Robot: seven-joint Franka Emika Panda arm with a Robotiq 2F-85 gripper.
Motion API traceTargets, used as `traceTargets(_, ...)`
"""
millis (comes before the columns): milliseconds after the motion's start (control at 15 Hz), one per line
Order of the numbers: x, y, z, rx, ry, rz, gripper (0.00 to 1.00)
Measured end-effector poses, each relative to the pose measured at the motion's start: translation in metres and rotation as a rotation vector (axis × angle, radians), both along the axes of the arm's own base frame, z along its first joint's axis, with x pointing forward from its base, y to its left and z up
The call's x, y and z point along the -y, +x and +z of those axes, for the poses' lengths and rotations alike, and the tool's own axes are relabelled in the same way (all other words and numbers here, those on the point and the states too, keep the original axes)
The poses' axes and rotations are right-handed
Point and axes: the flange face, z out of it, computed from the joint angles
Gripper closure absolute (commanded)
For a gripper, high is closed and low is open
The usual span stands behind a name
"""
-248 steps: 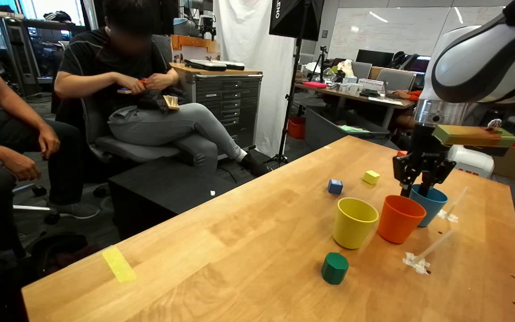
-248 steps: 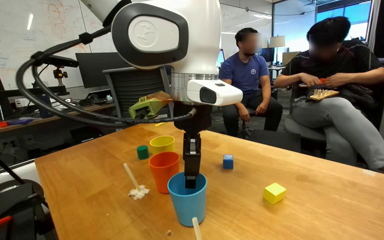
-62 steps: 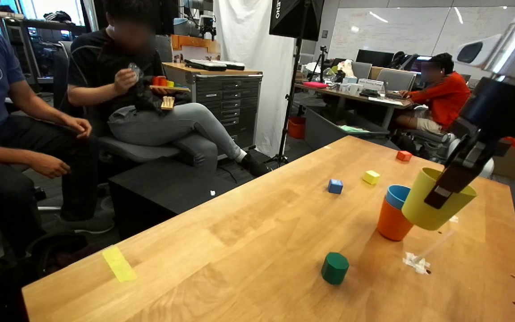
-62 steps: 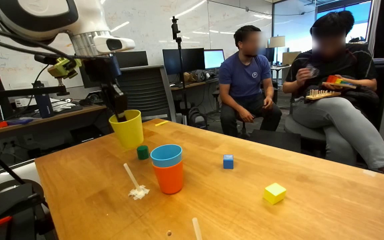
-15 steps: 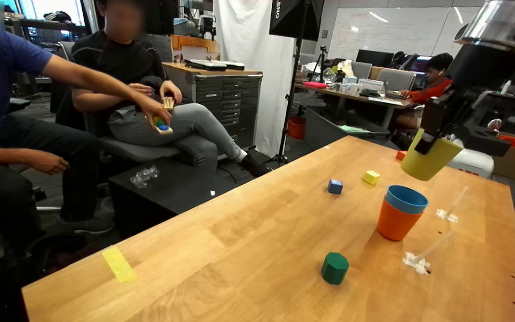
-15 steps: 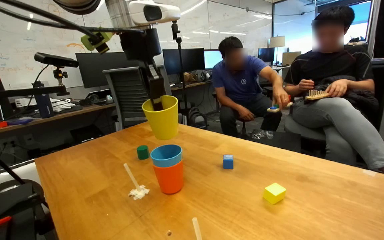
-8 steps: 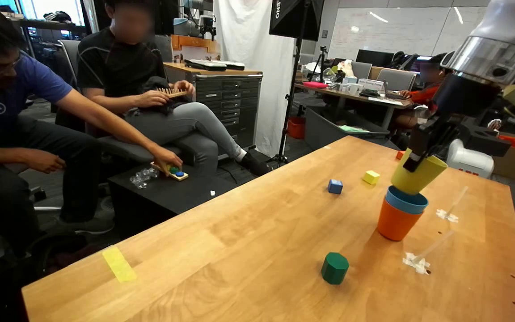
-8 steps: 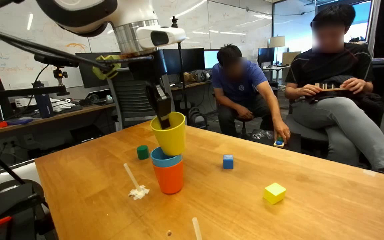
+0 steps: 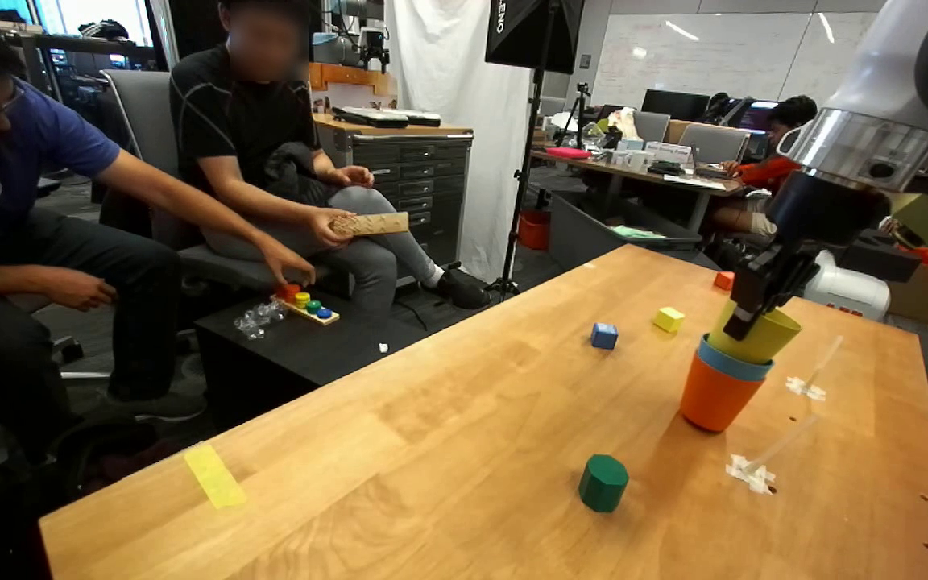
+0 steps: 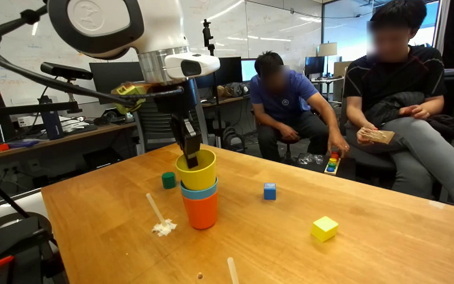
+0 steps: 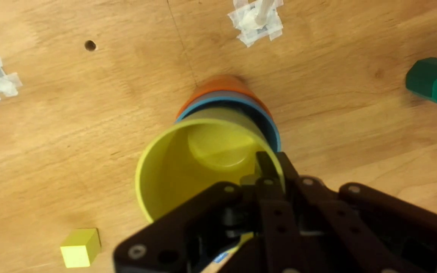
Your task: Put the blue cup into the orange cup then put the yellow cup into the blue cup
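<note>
Inside blue cup (image 10: 199,195), ylw cup (image 10: 202,176) ptly hid; hand (image 11: 274,162) gripping

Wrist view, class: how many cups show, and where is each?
3: the orange cup on the table, the blue cup inside it, the yellow cup partly inside the blue one, rim held by the gripper, which hides part of this view.

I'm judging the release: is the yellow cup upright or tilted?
Tilted: in an exterior view, the yellow cup leans, its lower part inside the blue cup.
</note>
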Motion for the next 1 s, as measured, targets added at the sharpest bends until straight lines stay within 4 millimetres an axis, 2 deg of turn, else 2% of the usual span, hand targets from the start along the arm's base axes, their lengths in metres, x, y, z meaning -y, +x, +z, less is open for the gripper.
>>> traceTargets(333,-0.003,-0.002,-0.008,-0.017,0.004,0.012,0.99)
traceTargets(400,-0.004,-0.002,-0.010,-0.022,0.005,0.013,0.93)
traceTargets(467,-0.005,-0.003,-0.013,-0.027,0.006,0.014,0.78)
traceTargets(533,-0.006,-0.003,-0.015,-0.031,0.007,0.016,0.68)
traceTargets(667,-0.007,-0.003,-0.019,-0.040,0.008,0.016,0.58)
traceTargets(1000,-0.010,-0.001,-0.022,-0.023,0.020,0.008,0.20)
